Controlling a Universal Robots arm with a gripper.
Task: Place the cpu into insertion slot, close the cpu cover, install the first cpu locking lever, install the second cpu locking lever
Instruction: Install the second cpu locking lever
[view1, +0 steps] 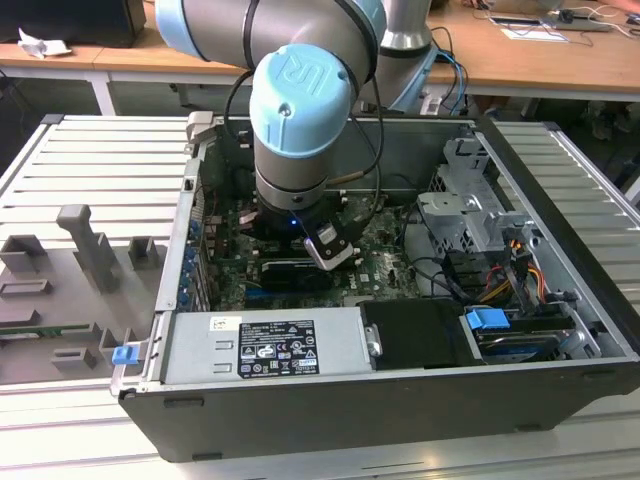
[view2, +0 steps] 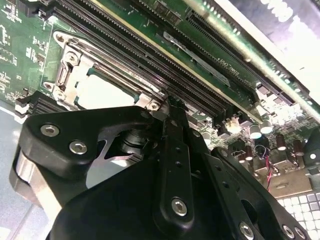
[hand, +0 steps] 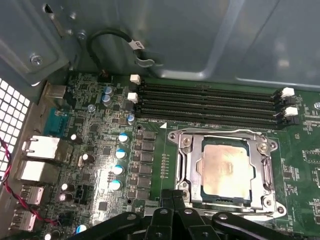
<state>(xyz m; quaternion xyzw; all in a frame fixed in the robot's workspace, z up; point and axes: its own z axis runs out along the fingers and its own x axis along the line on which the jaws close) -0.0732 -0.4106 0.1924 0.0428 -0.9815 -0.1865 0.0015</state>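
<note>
The cpu (hand: 223, 167) sits in the insertion slot (hand: 182, 170) at the lower right of the first wrist view, the cpu cover (hand: 262, 172) closed over it. The gripper (hand: 174, 199), fingers together and empty, hovers just beside the socket. Memory slots (hand: 207, 102) lie beyond.

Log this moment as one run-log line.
cpu: seated in insertion slot | cpu cover: closed over it | tool: at the socket's edge, holding nothing visible | memory slots: empty
</note>
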